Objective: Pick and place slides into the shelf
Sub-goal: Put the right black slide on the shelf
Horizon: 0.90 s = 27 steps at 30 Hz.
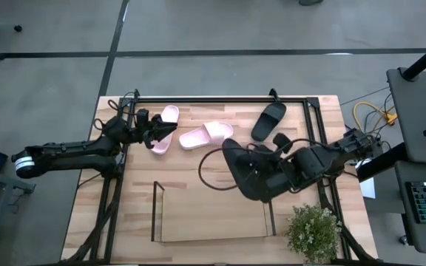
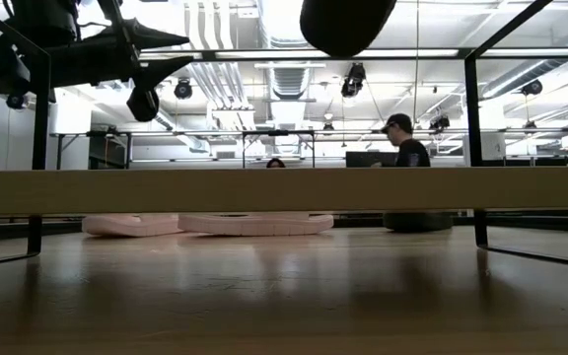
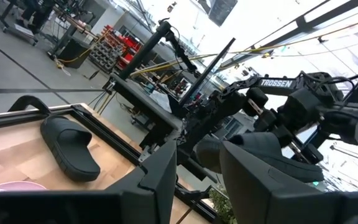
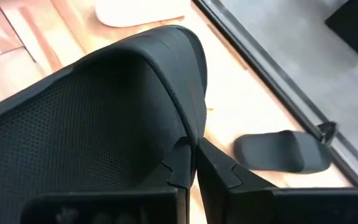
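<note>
The right claw (image 4: 194, 163) is closed tight on the strap edge of a black slide (image 1: 244, 174), which hangs above the middle of the surface (image 1: 191, 170). The shelf (image 1: 209, 214) stands near the front edge. To do this step well, the slide should be carried low and level over the shelf base, then freed gently. The left claw (image 1: 170, 131) waits half open near the pink slides (image 1: 205, 135) at the far edge.
</note>
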Available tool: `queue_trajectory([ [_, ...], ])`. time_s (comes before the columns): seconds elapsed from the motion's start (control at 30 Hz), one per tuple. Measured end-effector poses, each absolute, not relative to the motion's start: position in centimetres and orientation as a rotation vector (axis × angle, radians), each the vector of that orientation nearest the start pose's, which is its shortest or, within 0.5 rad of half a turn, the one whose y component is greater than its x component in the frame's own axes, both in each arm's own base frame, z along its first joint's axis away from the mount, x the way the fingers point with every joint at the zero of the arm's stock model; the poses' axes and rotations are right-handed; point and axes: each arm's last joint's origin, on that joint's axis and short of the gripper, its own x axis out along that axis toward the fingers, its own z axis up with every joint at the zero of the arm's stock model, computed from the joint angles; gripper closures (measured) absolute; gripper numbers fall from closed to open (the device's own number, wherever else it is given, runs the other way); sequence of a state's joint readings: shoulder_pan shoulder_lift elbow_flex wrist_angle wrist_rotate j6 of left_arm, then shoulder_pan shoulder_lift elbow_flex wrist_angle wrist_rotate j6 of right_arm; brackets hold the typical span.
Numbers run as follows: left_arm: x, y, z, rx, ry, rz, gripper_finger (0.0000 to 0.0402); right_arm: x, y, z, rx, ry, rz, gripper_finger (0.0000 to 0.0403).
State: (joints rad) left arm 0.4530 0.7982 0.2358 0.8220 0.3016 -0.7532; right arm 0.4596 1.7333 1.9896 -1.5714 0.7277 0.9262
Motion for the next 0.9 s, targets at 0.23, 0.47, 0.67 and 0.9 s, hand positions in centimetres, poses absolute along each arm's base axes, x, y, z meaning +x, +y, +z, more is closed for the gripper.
queue_trajectory([
  [0.23, 15.4, 6.5, 23.7, -0.653, -0.284, 0.052, 0.0292, 29.9, 13.4, 37.7, 0.106, 0.877, -0.707, 0.0392],
  [0.47, 15.4, 6.5, 23.7, -0.653, -0.283, 0.052, 0.0292, 31.3, 14.4, 35.7, 0.14, 0.914, -0.744, 0.0392],
  [0.67, 15.4, 6.5, 23.6, -0.654, -0.28, 0.053, 0.0292, 33.4, 15.7, 35.5, 0.163, 0.918, -0.711, 0.0392],
  [0.9, 15.3, 6.5, 23.0, -0.661, -0.265, 0.059, 0.0292, 36.1, 17.8, 33.8, 0.097, 0.98, -0.63, 0.0392],
])
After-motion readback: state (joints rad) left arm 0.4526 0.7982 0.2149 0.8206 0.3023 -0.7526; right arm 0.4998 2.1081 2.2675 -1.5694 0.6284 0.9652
